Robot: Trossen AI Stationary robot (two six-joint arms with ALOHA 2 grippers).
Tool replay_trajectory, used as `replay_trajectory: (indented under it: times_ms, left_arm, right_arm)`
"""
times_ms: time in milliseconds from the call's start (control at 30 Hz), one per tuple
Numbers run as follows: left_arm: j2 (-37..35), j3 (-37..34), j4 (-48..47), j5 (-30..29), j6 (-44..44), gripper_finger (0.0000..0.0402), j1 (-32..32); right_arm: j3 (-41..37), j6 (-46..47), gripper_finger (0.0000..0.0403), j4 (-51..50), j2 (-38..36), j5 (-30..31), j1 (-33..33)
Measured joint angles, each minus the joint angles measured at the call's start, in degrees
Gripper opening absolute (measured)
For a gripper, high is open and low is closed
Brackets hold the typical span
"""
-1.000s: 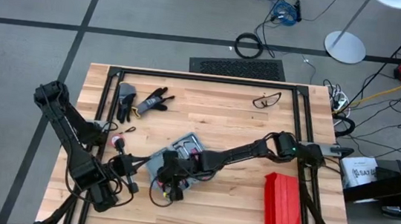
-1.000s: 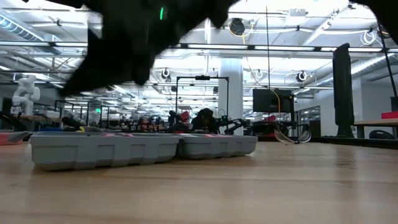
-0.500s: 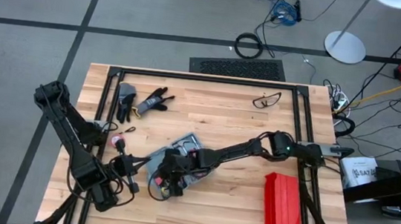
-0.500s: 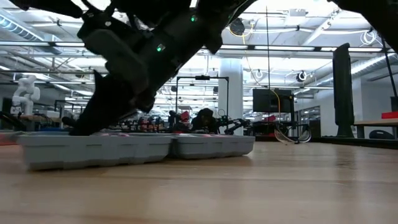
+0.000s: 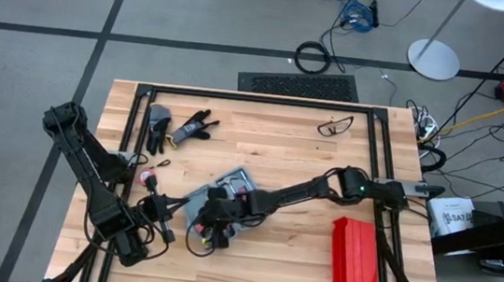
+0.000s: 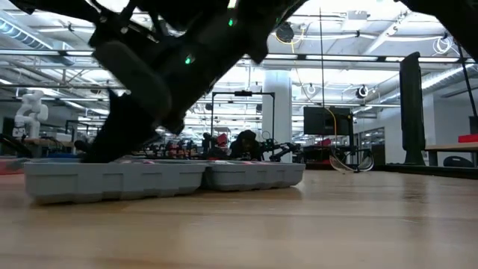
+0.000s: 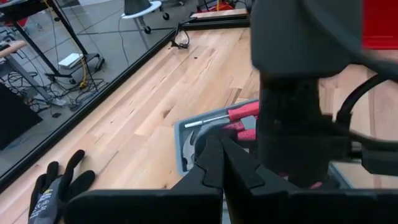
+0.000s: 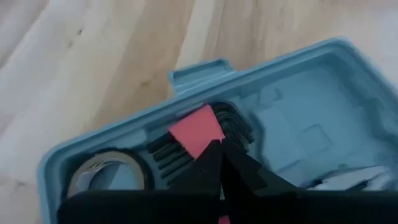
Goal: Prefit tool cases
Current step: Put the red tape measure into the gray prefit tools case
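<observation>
Legible text: only "SAF…" on the white box (image 5: 455, 217) beside the table's right edge. Glove (image 7: 55, 188) label too small to read.

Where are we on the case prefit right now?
Done: the tool case lies open with a hammer and red-handled tools seated. In hand: the right gripper, shut and empty, hovers over the hex-key slot. Left gripper waits shut beside the case. Left: closing the case; I cannot tell which slots remain unfilled.
</observation>
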Motion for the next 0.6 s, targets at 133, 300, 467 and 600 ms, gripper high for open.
replay_trajectory:
  times_ms: [133, 300, 467, 600]
  left_arm:
    - [0.0, 0.0, 0.0, 0.0, 0.0, 0.0, 0.02]
    - [0.0, 0.0, 0.01, -0.11, 0.02, 0.0, 0.11]
    - [0.0, 0.01, 0.04, -0.24, 0.02, 0.0, 0.09]
    - [0.0, 0.02, 0.37, 0.95, -0.07, 0.0, 0.07]
  right_arm:
    - [0.13, 1.78, 0.0, 1.37, 1.6, -4.33, -0.95]
    - [-0.41, 0.59, 0.0, 2.46, -0.65, -3.53, -0.88]
    - [-0.3, -3.74, 0.0, 1.88, -6.71, 1.45, -0.74]
    - [-0.22, -7.31, 0.0, -7.62, -11.52, 5.73, -1.06]
